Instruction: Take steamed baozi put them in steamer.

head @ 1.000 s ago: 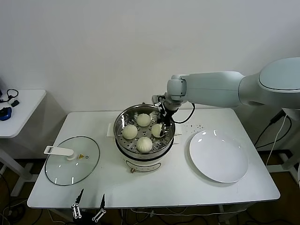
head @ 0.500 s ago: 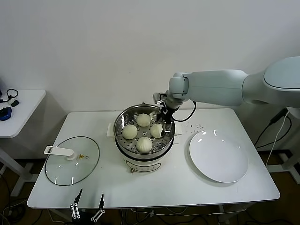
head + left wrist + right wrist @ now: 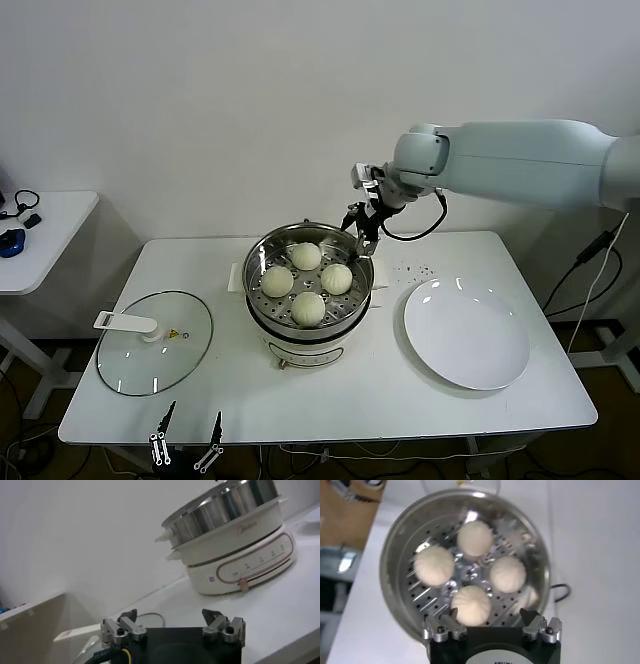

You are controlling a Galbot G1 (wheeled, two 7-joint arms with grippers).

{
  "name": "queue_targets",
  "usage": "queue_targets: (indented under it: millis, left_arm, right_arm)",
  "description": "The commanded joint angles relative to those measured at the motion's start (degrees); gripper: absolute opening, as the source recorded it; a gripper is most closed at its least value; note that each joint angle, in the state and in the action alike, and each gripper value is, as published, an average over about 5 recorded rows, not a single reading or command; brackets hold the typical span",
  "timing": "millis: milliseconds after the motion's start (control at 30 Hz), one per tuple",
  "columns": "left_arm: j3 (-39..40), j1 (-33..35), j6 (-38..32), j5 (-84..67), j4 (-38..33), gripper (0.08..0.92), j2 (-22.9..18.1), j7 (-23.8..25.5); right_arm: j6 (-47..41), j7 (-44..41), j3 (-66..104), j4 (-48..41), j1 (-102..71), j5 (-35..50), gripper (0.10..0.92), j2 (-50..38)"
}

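Four steamed baozi (image 3: pixel 307 281) are seen sitting inside the steamer (image 3: pixel 258 262), on its holey floor.

Nothing is held by the right gripper (image 3: pixel 362 231); its fingers are spread wide, and it is raised above the far right rim of the steamer. The left gripper (image 3: pixel 186 440) is kept low at the near edge of the table (image 3: pixel 400 390), open and holding nothing. A glass lid (image 3: pixel 153 342) and a white plate (image 3: pixel 466 332) are laid on either side.

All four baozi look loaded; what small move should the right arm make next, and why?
Probably lift the right gripper clear toward the table's right side. Its jaws are open and empty above the steamer's back rim, four baozi sit inside, and the plate is bare. The left gripper hangs parked at the near edge.
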Motion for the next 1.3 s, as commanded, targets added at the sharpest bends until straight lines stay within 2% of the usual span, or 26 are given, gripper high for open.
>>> queue_targets:
  millis: [33,167,400,700,967,1300]
  left_arm:
    - [0.1,-0.1,0.2,0.1,-0.2,0.823,0.0,-0.2]
    - [0.0,-0.2,0.3,0.0,-0.2,0.823,0.0,-0.2]
    - [0.0,-0.5,0.4,0.0,-0.1,0.823,0.2,0.0]
    - [0.2,-1.0,0.3,-0.2,0.6,0.823,0.4,-0.1]
    - [0.3,-1.1,0.1,-0.3,0.6,0.823,0.2,-0.3]
    - [0.2,-1.1,-0.1,-0.3,0.7,0.823,0.1,-0.6]
  right_arm:
    - [-3.0,26.4,25.8,14.4,-13.2,-6.4,0.823,-21.0]
    - [-5.0,32.0,40.6,19.5,-25.0,-8.3,0.823,-27.8]
    - [-5.7,36.6,64.4,28.1,-47.9,-11.8,0.823,-36.9]
    - [0.1,44.9,88.5,38.7,-78.2,-18.8,0.823,-42.0]
    - [7.3,48.9,116.8,43.4,-109.3,-24.6,0.823,-30.6]
    - [19.4,46.3,131.9,44.4,-127.9,-34.1,0.823,-10.5]
